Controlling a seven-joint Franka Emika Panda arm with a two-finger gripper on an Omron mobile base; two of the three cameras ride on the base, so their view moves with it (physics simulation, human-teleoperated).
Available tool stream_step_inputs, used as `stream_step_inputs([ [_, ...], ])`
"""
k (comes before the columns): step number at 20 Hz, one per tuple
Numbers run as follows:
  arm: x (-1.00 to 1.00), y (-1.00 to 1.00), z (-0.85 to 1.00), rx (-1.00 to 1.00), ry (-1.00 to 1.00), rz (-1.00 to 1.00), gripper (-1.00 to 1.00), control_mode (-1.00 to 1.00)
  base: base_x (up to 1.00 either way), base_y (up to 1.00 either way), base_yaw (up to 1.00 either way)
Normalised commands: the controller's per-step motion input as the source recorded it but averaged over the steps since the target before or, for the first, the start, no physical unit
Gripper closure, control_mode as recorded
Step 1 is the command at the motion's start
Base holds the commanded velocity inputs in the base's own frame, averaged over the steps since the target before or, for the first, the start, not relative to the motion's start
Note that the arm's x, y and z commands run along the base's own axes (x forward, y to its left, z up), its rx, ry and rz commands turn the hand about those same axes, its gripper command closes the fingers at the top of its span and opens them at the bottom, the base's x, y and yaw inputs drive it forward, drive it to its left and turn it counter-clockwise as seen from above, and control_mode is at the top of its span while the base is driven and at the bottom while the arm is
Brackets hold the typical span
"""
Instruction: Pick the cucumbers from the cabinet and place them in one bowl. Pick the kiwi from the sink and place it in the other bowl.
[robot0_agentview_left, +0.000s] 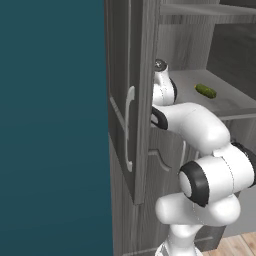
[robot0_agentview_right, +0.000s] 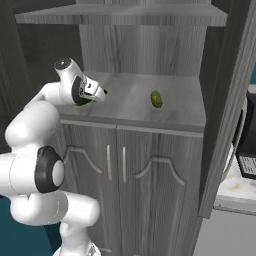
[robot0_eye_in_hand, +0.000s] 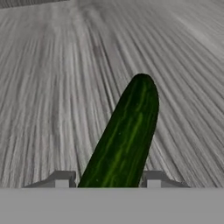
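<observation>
dark green cucumbers (robot0_eye_in_hand: 124, 140), grey wood-grain cabinet (robot0_agentview_right: 145, 165)

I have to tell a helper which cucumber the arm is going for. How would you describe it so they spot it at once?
Look at the tall grey wood-grain cabinet with its doors open and find the shelf above the lower arched doors. Two dark green cucumbers lie there: the far cucumber lies alone towards the right, the near cucumber lies at the left. The near one sits between the pincer tips.

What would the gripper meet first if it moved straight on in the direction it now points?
The cucumber comes first: it already lies between the fingertips of the gripper and runs forward along that line. Under it is the wooden cabinet shelf, which the gripper probably meets next, though depth is hard to judge.
</observation>
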Motion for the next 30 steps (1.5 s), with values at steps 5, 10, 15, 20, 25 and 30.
stream_step_inputs([
  [5,0.0,-0.44,0.01,0.01,0.0,0.16,1.0,-1.0,0.0,0.0,0.0],
  [10,-0.05,-0.34,0.09,0.0,-0.03,0.22,1.0,-1.0,0.0,0.0,0.0],
  [15,-0.15,-0.21,0.13,-0.02,-0.06,0.25,1.0,-1.0,0.0,0.0,0.0],
  [20,-0.46,-0.08,0.17,-0.02,0.02,0.09,1.0,-1.0,0.0,0.0,0.0],
  [25,-0.6,0.0,0.2,-0.03,0.13,0.0,1.0,-1.0,0.0,0.0,0.0],
  [30,-0.8,-0.03,0.02,0.0,0.07,-0.05,1.0,-1.0,0.0,0.0,0.0],
])
